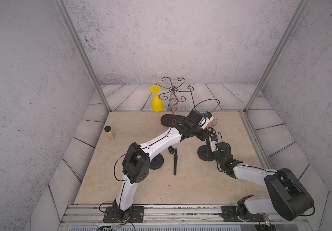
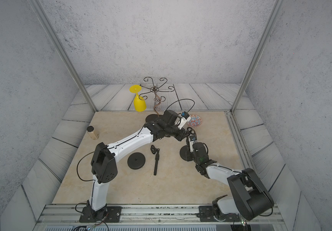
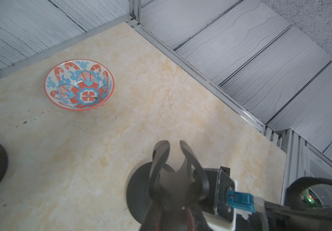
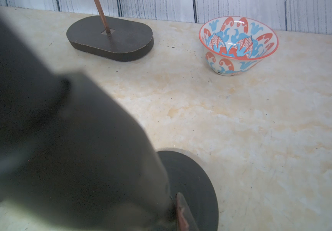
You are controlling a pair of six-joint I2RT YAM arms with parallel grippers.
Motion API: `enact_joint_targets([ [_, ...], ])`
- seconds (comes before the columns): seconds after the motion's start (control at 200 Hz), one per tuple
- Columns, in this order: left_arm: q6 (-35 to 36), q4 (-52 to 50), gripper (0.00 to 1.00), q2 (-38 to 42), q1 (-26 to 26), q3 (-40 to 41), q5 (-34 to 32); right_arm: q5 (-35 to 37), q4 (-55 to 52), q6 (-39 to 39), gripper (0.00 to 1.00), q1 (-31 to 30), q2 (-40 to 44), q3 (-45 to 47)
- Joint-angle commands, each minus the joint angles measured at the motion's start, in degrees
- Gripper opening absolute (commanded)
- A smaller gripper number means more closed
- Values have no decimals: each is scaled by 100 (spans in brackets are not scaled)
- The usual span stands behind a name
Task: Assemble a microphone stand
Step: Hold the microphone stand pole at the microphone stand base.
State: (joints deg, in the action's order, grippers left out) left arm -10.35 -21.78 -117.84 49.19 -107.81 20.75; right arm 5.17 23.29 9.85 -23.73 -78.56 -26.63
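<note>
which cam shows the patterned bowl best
Left wrist view: the bowl sits whole, unblocked, inside pattern clear. Right wrist view shows it whole too, side-on. In both top views it is small, partly behind the left arm.

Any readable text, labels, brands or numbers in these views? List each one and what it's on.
No text is readable in any view.
bowl: small dark mark near its foot, too small to read.
jar: no legible label, too small in both top views.
clip: no print visible.
</note>
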Motion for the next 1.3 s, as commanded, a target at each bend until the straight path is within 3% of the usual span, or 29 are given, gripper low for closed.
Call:
enact_joint_targets([
  [0.0,-116,-481,9,-53,72,3,439,420,214,465,11,123,-221,-192],
  [0.686,-137,-432,9,48,70,217,400,37,306,672,9,36,-353,2],
  [1.296,-178,-253,9,295,70,682,372,928,-148,1102,4,-359,-335,66],
])
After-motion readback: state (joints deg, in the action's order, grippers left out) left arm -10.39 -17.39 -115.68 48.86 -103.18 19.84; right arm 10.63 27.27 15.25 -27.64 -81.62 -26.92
